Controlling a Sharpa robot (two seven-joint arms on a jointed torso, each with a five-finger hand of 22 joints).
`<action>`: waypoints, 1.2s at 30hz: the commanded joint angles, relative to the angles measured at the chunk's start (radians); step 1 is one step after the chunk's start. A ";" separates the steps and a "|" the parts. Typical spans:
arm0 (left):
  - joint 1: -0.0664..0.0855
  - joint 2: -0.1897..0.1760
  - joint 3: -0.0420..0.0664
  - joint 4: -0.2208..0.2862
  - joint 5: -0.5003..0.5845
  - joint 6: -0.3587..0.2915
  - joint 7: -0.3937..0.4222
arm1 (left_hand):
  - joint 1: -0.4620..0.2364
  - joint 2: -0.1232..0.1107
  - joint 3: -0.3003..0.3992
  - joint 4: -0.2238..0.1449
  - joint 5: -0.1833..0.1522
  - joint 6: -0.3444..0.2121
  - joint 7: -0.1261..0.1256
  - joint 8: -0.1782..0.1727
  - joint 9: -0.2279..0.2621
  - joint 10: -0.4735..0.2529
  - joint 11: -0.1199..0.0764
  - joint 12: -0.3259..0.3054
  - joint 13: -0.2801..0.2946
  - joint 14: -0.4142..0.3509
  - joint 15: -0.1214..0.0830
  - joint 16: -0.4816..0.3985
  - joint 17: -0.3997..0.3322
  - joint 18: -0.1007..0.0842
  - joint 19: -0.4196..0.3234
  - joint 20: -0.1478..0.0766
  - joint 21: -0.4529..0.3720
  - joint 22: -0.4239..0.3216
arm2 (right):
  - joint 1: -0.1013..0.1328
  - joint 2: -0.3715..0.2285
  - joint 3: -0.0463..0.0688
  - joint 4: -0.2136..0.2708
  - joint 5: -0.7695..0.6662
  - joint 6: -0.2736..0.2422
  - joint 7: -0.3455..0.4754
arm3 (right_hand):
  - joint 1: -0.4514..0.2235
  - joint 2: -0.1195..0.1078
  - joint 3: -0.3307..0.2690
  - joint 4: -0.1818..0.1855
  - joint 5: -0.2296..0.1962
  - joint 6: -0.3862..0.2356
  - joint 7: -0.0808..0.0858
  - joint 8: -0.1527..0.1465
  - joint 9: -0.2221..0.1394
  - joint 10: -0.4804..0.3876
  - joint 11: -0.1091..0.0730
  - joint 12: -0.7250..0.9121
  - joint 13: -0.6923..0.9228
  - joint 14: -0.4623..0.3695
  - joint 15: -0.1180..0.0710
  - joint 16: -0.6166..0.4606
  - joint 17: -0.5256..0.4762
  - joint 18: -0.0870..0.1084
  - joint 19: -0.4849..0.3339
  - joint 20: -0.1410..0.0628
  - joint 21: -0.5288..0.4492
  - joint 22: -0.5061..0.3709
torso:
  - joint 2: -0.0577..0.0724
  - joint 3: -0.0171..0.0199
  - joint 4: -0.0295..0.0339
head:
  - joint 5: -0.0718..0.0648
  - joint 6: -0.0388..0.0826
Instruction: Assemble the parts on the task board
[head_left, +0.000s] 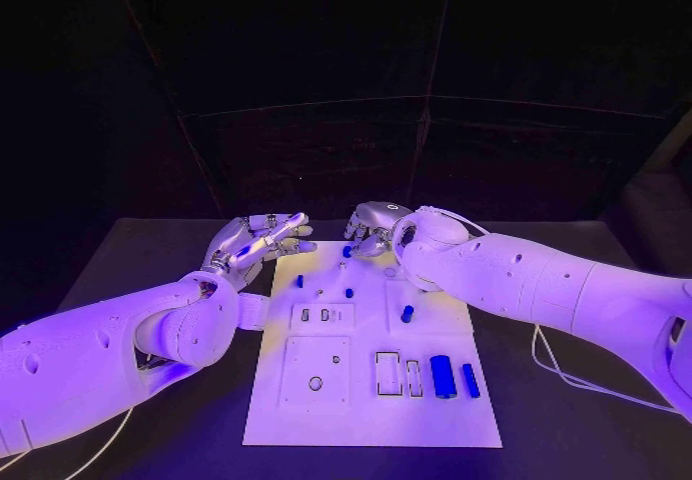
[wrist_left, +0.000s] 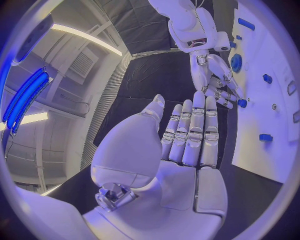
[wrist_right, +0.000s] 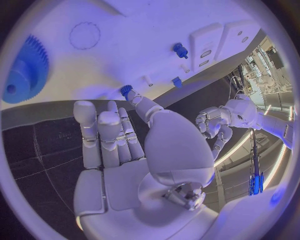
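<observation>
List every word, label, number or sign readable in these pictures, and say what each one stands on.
None can be read: no legible text on the task board, its blue parts, or either hand.
A faint mark on the black table in the right wrist view is too blurred to read.
The left hand and right hand carry no readable label.

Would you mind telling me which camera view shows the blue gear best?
The right wrist view: the blue gear lies large and unobstructed on the white board, teeth visible. The left wrist view shows it small beside the right robot hand. In the head view I cannot pick it out.
</observation>
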 joint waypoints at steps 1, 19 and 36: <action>0.002 -0.002 0.001 0.001 0.006 0.014 0.003 | -0.001 -0.005 0.000 -0.006 -0.003 -0.001 0.004 -0.007 -0.001 0.002 0.007 -0.006 -0.001 0.008 0.000 -0.005 0.002 0.006 0.006 -0.002 -0.006 -0.002 | 0.002 -0.034 0.001 0.036 -0.004 -0.041 -0.011 | 0.003 -0.011 -0.010 0.001 0.000 -0.001 0.003 0.000 0.003 -0.004 0.004 0.010 0.002 -0.002 0.006 0.007 0.000 -0.004 -0.006 0.004 0.002 0.000 | 0.000 0.0007 -0.0016 | 0.001 0.000; 0.002 -0.013 0.001 -0.004 0.007 0.019 0.000 | -0.002 -0.002 0.002 -0.011 -0.003 0.010 -0.005 -0.010 0.000 0.014 0.001 -0.012 0.000 0.020 -0.004 -0.013 0.007 0.007 0.019 -0.004 -0.010 -0.006 | 0.008 -0.333 0.024 0.244 0.192 0.029 -0.094 | 0.074 -0.035 -0.401 0.236 0.158 -0.023 -0.031 0.068 0.009 0.214 -0.044 0.983 0.850 0.064 -0.034 0.337 0.498 -0.070 0.194 -0.029 0.202 0.372 | -0.002 0.0054 -0.0177 | -0.004 0.014; 0.002 -0.004 0.000 -0.015 0.007 0.023 -0.001 | -0.002 -0.002 0.002 -0.011 -0.003 0.011 -0.005 -0.010 0.000 0.016 0.000 -0.013 0.000 0.021 -0.005 -0.014 0.008 0.007 0.020 -0.005 -0.011 -0.007 | 0.008 -0.304 0.027 0.196 0.160 0.153 -0.111 | 0.173 -0.029 -0.454 0.316 0.157 -0.064 -0.013 0.111 0.011 0.309 -0.033 1.276 1.197 0.078 -0.014 0.388 0.599 -0.082 0.225 -0.011 0.238 0.444 | -0.001 0.0025 -0.0124 | -0.012 0.007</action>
